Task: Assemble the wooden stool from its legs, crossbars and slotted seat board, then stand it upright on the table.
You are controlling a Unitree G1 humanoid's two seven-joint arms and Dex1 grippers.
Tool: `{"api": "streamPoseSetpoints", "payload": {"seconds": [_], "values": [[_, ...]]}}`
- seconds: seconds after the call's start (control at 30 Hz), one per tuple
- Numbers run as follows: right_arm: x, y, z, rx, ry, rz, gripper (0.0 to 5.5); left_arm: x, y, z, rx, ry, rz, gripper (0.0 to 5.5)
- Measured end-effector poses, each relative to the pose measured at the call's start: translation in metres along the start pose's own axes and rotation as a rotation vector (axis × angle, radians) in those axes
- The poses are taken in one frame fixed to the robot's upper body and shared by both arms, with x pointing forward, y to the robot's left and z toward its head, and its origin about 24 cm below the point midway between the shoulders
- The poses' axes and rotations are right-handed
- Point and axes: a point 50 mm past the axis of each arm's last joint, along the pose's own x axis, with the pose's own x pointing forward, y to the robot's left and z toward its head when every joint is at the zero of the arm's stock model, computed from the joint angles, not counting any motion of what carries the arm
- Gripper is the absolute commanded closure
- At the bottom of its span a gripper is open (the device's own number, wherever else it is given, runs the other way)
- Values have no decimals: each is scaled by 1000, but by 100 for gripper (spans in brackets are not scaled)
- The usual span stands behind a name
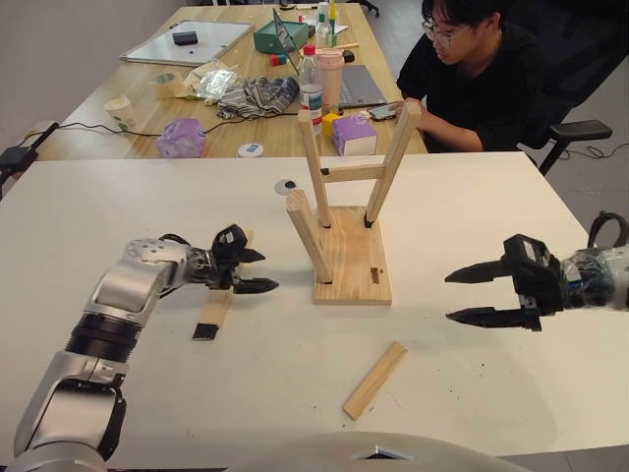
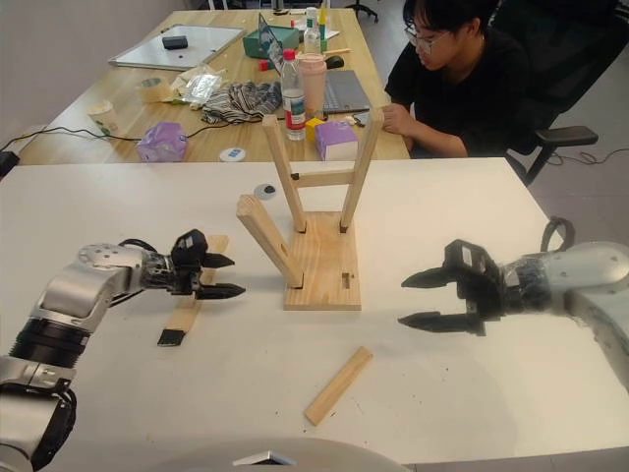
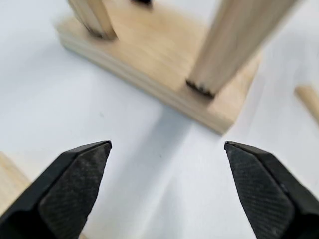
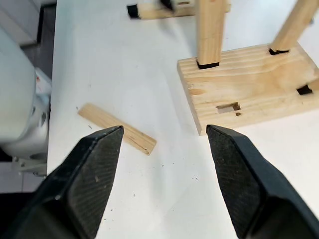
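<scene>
The slotted seat board point(image 1: 354, 258) lies flat on the white table with three legs standing in it, feet up. A crossbar point(image 1: 352, 172) joins the two far legs; the near leg point(image 1: 308, 234) leans. One slot point(image 4: 228, 106) in the board stays free. A loose leg point(image 1: 213, 314) with a black tip lies just below my left gripper point(image 1: 257, 271), which is open and hovers left of the board. A flat crossbar point(image 1: 374, 380) lies in front of the board. My right gripper point(image 1: 466, 295) is open to the right of the board, nothing between its fingers.
A small dark round piece point(image 1: 286, 185) lies on the table behind the stool. A second wooden table point(image 1: 147, 118) beyond carries bottles, boxes and clutter, and a person sits there. Bare table surface point(image 1: 511, 226) spreads right of the board.
</scene>
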Motion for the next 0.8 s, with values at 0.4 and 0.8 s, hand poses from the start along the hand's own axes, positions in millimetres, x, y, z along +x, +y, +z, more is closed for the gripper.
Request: {"api": "streamPoseSetpoints", "payload": {"seconds": [0.4,0.8], "values": [[57,21,-10,-277,65,237,147,-2,-8,-12,-95,-53,44,129],[106,11,-55,-378,207,271,147,1,-12,-8,-95,-73,29,129]]}}
